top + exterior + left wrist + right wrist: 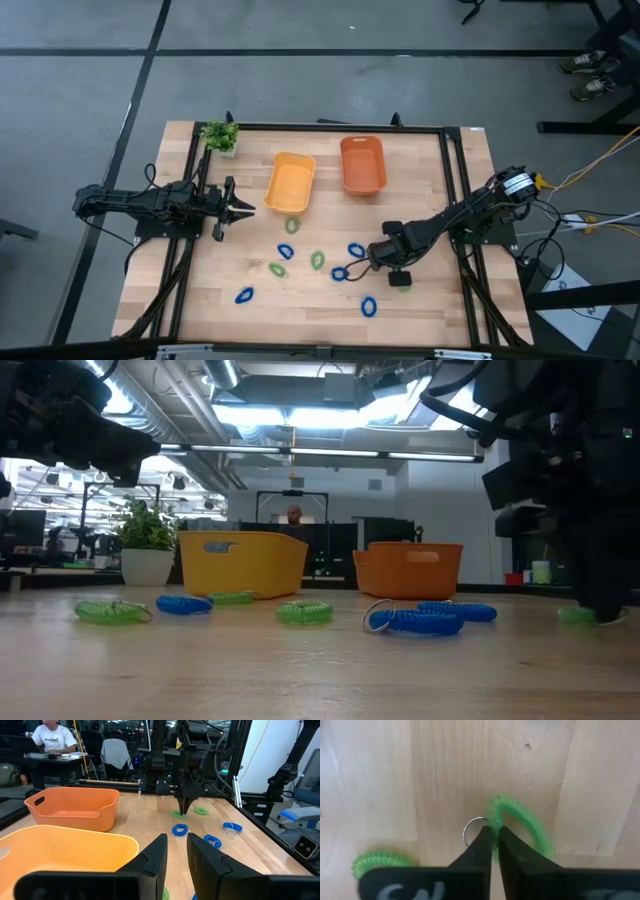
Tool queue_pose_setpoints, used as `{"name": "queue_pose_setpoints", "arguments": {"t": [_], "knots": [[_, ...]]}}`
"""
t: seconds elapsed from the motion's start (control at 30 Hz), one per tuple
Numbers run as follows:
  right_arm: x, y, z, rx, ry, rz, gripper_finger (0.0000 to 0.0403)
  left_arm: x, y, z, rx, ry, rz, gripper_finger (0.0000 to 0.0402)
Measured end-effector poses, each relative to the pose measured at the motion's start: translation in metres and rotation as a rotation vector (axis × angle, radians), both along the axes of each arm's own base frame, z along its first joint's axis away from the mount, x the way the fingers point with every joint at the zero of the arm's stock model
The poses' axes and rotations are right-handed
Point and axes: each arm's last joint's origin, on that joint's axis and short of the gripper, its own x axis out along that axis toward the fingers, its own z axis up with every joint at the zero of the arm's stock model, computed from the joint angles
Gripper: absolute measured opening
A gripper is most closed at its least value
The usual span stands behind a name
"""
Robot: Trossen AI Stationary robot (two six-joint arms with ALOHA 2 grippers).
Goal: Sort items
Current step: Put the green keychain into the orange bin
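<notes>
Several small coil rings lie flat on the wooden table, among them blue ones (356,250) (244,295) and green ones (317,260) (278,269). My right gripper (385,262) (494,845) points down at the right of the group and is shut on a green ring (520,820) (180,813). That ring is hidden under the gripper in the high view. Another green ring (403,283) (375,862) lies close beside it. My left gripper (240,208) (176,851) hovers open at the table's left, just beside the yellow bin (290,183). My right gripper pinches the green ring's coil (495,822) between its two fingertips, right beside the small metal key ring (472,827). It comes from above, pointing down, and the fingers lie across the coil. The rest of the loop spreads out beyond the fingertips. Whether it is lifted off the wood cannot be told.
The yellow bin and an orange bin (362,164) stand side by side at the far middle of the table. A small potted plant (220,135) sits at the far left corner. Black frame rails (455,200) run along the table's sides. A person (50,735) sits at a desk beyond the table.
</notes>
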Motion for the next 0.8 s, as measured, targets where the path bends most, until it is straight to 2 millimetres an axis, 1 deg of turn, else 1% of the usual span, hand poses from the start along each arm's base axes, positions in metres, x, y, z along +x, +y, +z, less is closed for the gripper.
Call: {"name": "queue_pose_setpoints", "arguments": {"t": [0.07, 0.23, 0.37, 0.5, 0.6, 0.8], "knots": [[0.000, 0.000, 0.000, 0.003, -0.004, -0.013, 0.0011, 0.000, 0.000, 0.000, 0.000, 0.000, 0.000, 0.0070], [0.001, 0.001, 0.000, 0.008, -0.012, -0.016, 0.0022, 0.000, 0.000, 0.000, 0.000, 0.000, 0.000, 0.0070], [0.001, 0.000, 0.001, 0.006, -0.010, -0.012, 0.0008, 0.000, 0.000, 0.000, 0.000, 0.000, 0.000, 0.0070], [0.002, 0.001, 0.004, 0.004, -0.007, -0.012, 0.0008, 0.000, 0.000, 0.000, 0.000, 0.000, 0.000, 0.0070], [0.007, 0.003, 0.010, 0.004, -0.027, -0.012, 0.0008, 0.000, 0.000, 0.000, 0.000, 0.000, 0.000, 0.0070], [0.017, 0.005, 0.035, -0.046, -0.046, 0.015, 0.0006, 0.000, 0.000, 0.000, 0.000, 0.000, 0.000, 0.0070]]}}
